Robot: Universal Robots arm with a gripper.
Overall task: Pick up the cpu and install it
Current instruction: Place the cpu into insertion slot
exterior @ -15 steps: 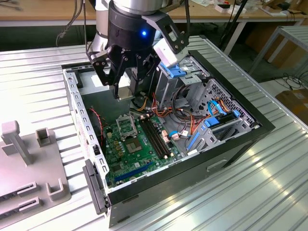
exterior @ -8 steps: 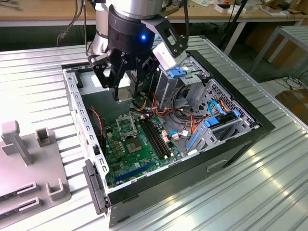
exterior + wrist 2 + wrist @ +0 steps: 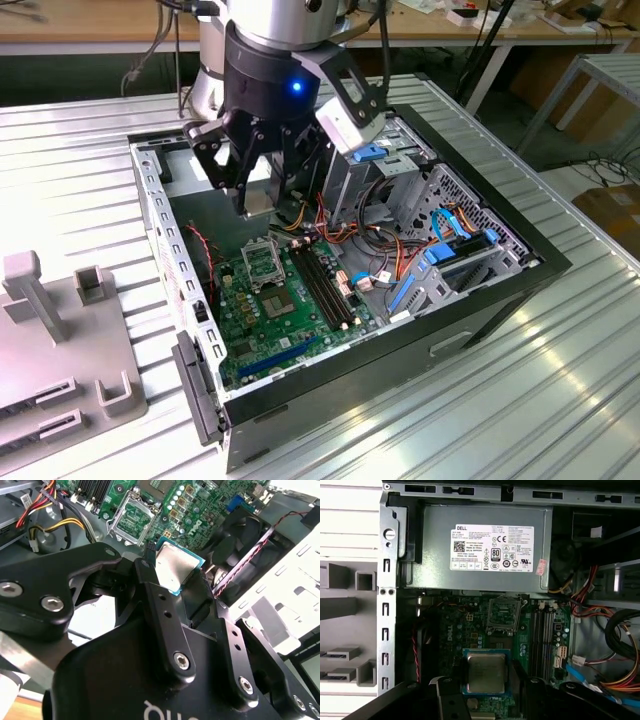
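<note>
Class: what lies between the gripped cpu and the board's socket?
Only green board shows between the cpu and the socket, in the first wrist view.

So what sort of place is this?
Probably a robotics lab or workshop: an open black desktop computer case lies on a ribbed silver metal table, wooden workbenches stand behind, and the black claw grips a small silvery square cpu.
</note>
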